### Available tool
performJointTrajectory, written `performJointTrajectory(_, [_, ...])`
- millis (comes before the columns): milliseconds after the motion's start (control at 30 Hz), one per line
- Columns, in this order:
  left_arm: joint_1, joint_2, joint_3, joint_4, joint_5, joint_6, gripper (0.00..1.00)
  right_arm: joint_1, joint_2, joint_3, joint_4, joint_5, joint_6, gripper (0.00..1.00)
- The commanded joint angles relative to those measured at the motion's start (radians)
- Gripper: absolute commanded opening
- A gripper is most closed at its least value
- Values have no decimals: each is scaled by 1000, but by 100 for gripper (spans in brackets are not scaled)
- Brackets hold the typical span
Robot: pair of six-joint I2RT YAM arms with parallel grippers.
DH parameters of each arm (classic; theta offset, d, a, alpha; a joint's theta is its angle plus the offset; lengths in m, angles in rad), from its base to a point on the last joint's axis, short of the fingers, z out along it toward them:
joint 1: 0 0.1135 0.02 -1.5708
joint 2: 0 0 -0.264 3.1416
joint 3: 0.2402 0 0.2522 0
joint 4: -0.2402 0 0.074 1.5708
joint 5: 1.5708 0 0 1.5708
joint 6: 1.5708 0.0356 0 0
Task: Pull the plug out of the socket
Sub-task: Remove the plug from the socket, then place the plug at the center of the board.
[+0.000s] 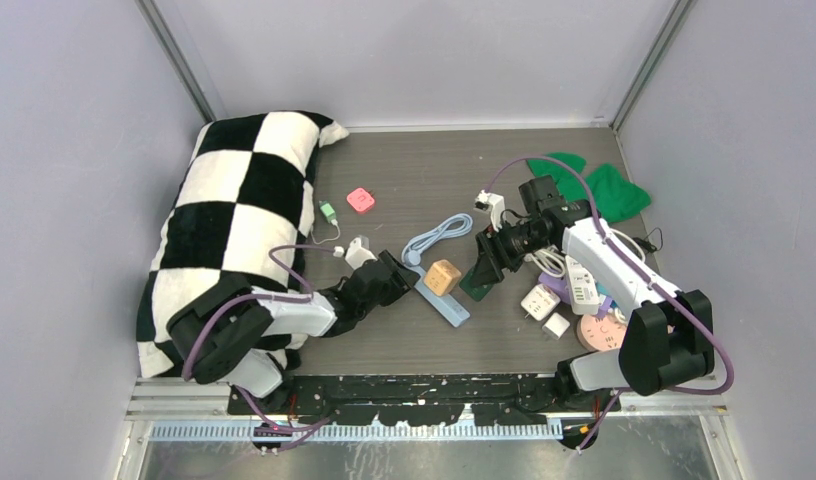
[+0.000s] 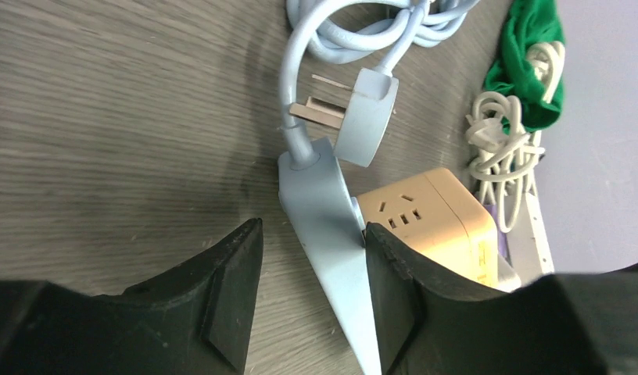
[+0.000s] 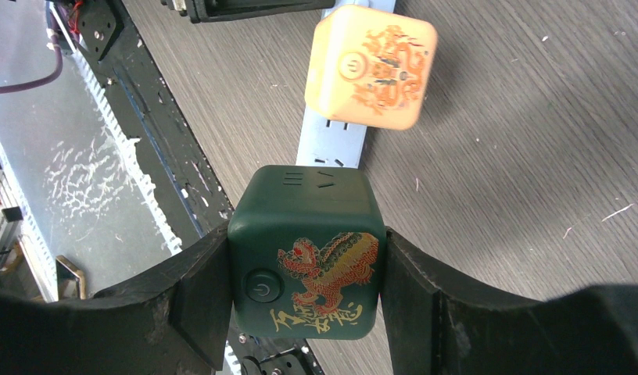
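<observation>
I am clamping my right gripper (image 3: 304,244) on the dark green cube adapter (image 3: 308,262), one finger pressing each side. Its dragon print and power button are facing my wrist camera. From above, the cube is sitting tilted just beside the pale blue power strip (image 3: 331,144). I cannot tell whether its pins are fully clear of the strip.

At nine o'clock of the cube, a tan cube adapter (image 3: 370,66) with the same print is sitting plugged on the strip. Further at nine o'clock, my left gripper (image 2: 314,233) is straddling the strip's cable end with its jaws parted. One finger is lying against the strip's edge and the other is standing off it, so it is grasping nothing.

At twelve o'clock of the tan cube, the strip's own cable coil (image 1: 439,235) is lying with its bare-pinned plug (image 2: 364,117) beside it. At four o'clock of the green cube, white adapters (image 1: 540,300) are crowding close to my right arm. A green cloth (image 1: 599,185) is lying at one o'clock, and a checkered pillow (image 1: 244,220) is filling the far nine o'clock side.
</observation>
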Motion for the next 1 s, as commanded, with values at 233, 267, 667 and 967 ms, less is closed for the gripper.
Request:
performJointTrajectory(233, [1, -323, 102, -448, -92, 319, 65, -24, -33, 17, -9, -89, -19, 1])
performJointTrajectory(267, [1, -362, 98, -480, -93, 340, 66, -25, -33, 17, -10, -94, -20, 1])
performJointTrajectory(667, [4, -941, -68, -502, -170, 622, 100, -33, 5, 42, -21, -145, -11, 1])
performJointTrajectory(967, [5, -936, -19, -422, 78, 751, 100, -34, 41, 57, -17, -204, 17, 1])
